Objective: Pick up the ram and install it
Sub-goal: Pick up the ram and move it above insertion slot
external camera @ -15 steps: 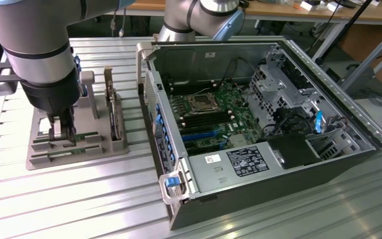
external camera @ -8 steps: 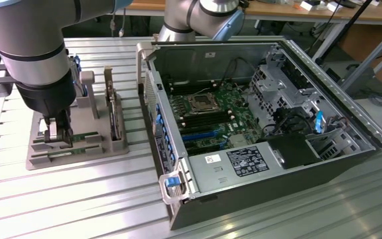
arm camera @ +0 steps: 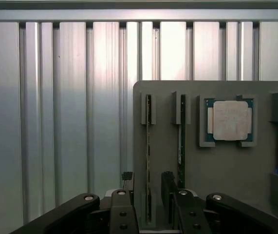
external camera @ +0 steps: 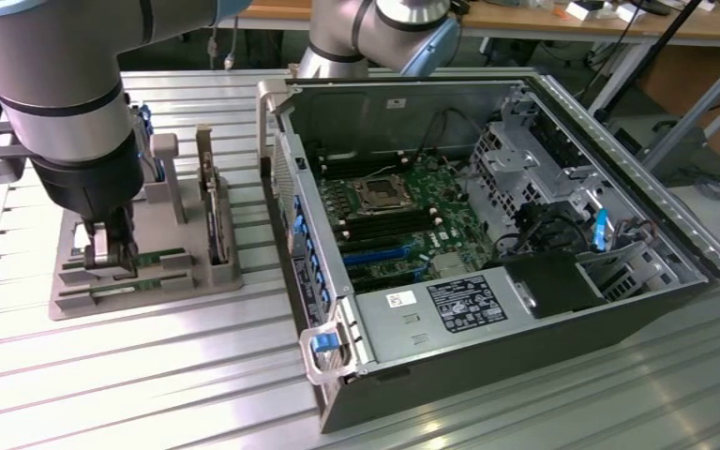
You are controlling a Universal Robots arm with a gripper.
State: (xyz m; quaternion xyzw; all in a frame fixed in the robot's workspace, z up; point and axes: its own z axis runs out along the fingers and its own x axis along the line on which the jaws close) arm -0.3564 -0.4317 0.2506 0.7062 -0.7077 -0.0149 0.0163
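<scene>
A thin green ram stands on edge in a slot of the grey holder. A second like stick stands in the slot beside it. My gripper is open, with one black finger on each side of the first ram's near end, apart from it. In the exterior view the gripper hangs low over the holder at the exterior view's left, to the left of the open computer case.
A processor chip lies in a pocket of the holder. A wider card stands upright in the holder's right side. The case lies open with its motherboard facing up. Everything rests on a ribbed aluminium table.
</scene>
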